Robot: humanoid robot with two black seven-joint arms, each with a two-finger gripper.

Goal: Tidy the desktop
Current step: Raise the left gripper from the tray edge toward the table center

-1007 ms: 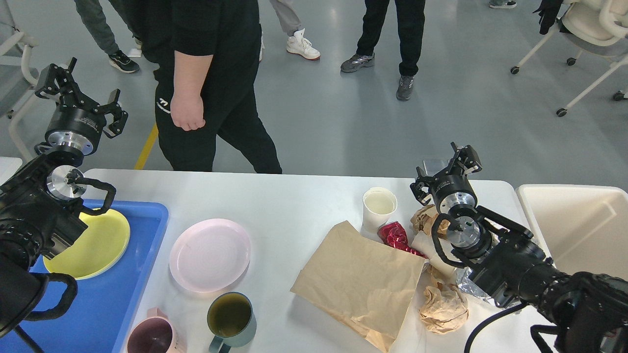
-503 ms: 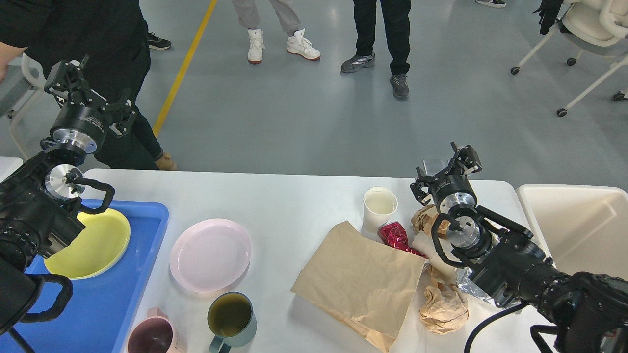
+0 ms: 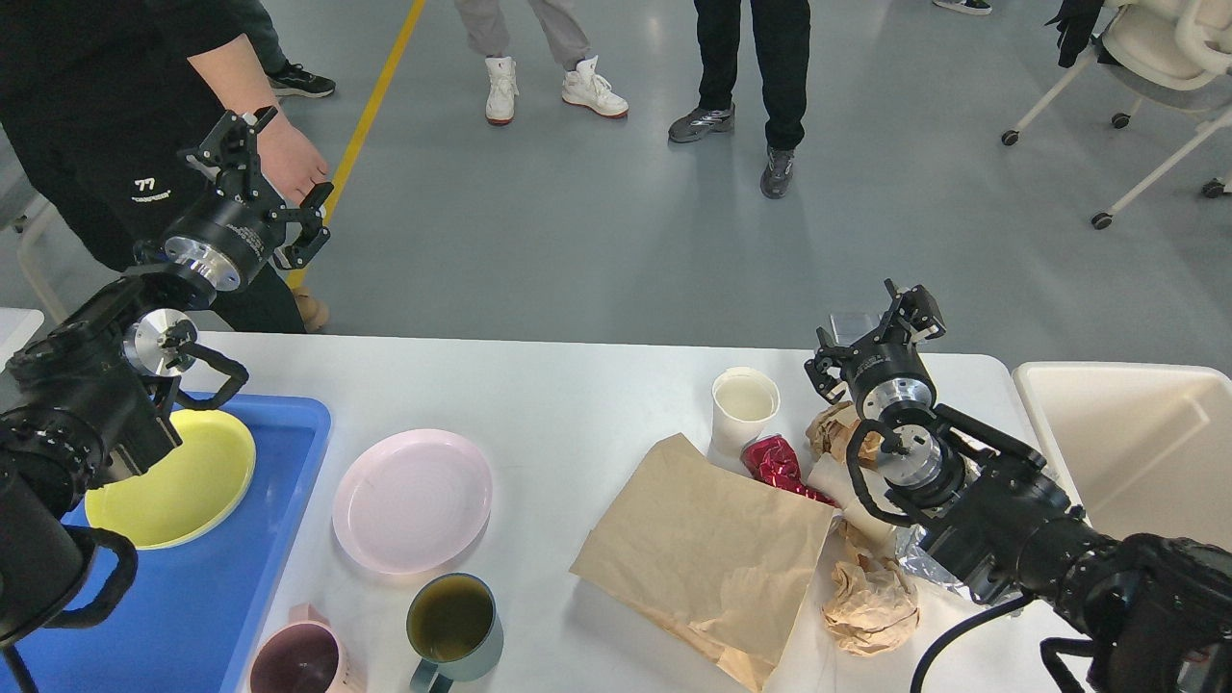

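At far left, left gripper (image 3: 258, 171) hung spread, empty, above desktop (image 3: 577, 385) edge | blue tray (image 3: 289, 423) held yellow plate (image 3: 173, 486) | pink plate (image 3: 412, 500) looked like next pick, needs descent | paper trash (image 3: 707, 549) unsorted | right gripper (image 3: 878, 337) hovered, fingers apart, holding nothing | bin (image 3: 1136, 452) at far right

White number "77" printed on the black trousers (image 3: 144, 183) of a person standing at far left; smaller lettering beneath it is unreadable.

White desktop (image 3: 577, 385), blue tray (image 3: 241, 577), yellow plate (image 3: 183, 491), pink plate (image 3: 412, 500)
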